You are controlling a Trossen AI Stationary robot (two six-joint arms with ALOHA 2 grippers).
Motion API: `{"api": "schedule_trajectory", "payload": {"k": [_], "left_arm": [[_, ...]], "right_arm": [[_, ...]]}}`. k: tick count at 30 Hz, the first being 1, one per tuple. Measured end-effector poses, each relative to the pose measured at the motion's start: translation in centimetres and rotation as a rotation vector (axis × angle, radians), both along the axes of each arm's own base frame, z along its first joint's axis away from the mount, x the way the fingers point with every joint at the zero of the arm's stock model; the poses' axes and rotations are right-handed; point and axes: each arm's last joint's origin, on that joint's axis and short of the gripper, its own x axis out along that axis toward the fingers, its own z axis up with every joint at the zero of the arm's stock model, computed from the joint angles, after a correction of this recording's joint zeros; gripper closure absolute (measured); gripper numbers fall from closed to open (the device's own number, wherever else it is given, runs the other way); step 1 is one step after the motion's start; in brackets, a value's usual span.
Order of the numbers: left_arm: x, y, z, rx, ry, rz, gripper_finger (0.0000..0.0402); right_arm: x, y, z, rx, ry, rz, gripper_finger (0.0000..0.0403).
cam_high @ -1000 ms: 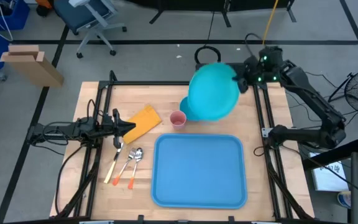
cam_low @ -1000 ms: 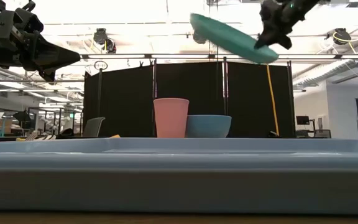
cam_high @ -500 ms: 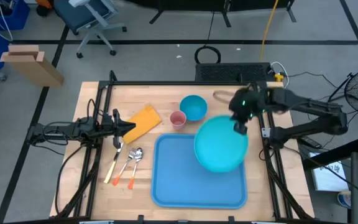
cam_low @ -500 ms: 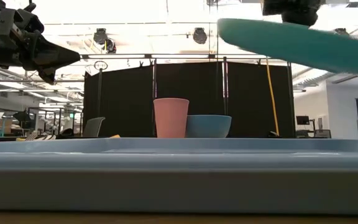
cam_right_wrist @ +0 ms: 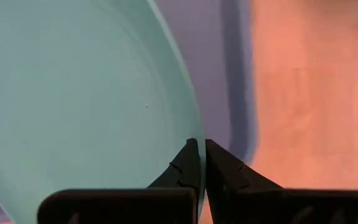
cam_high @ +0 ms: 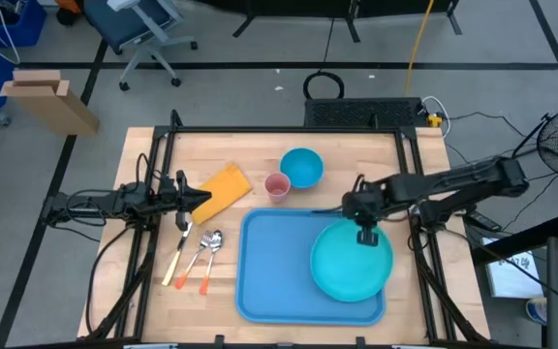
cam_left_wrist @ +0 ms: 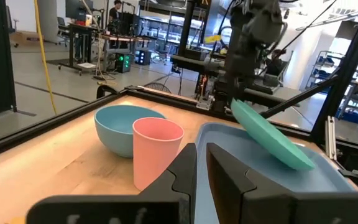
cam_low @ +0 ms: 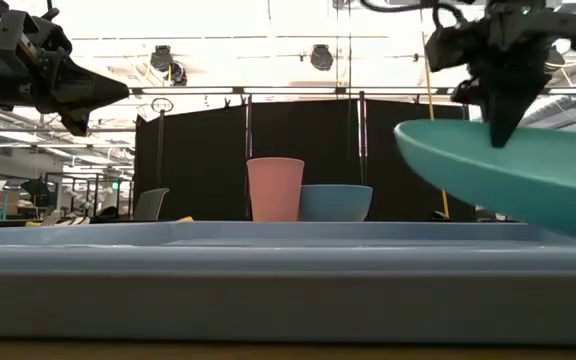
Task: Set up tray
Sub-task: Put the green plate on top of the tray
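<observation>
We counted one blue tray (cam_high: 279,271), one turquoise plate (cam_high: 352,260), one blue bowl (cam_high: 302,167) and one pink cup (cam_high: 277,186). There was one yellow napkin (cam_high: 224,185). Beside the tray lay three utensils (cam_high: 194,255), two with orange handles and one with a yellow handle. Two grippers were in view, the left gripper (cam_high: 200,197) and the right gripper (cam_high: 365,236).

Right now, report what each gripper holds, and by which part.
The right gripper pinches the turquoise plate by its rim, holding it tilted over the blue tray. The left gripper holds nothing; its fingers are together near the yellow napkin.
</observation>
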Motion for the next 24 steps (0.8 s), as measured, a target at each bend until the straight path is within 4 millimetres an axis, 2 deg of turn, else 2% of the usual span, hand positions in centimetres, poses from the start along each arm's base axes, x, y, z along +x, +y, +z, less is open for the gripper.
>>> {"api": "schedule_trajectory", "payload": {"k": [9, 16, 24], "left_arm": [[0.0, 0.0, 0.0, 0.000, 0.000, 0.000, 0.0364], [0.0, 0.0, 0.0, -0.001, 0.001, -0.004, 0.0364], [0.0, 0.0, 0.0, -0.001, 0.002, -0.005, 0.0364]], "right_arm": [[3.0, 0.6, -3.5, 0.006, 0.059, 0.067, 0.0403], [4.4, 0.8, -5.7, 0.011, 0.110, 0.093, 0.0402], [4.6, 0.9, -6.3, 0.004, 0.122, 0.101, 0.0393]]}}
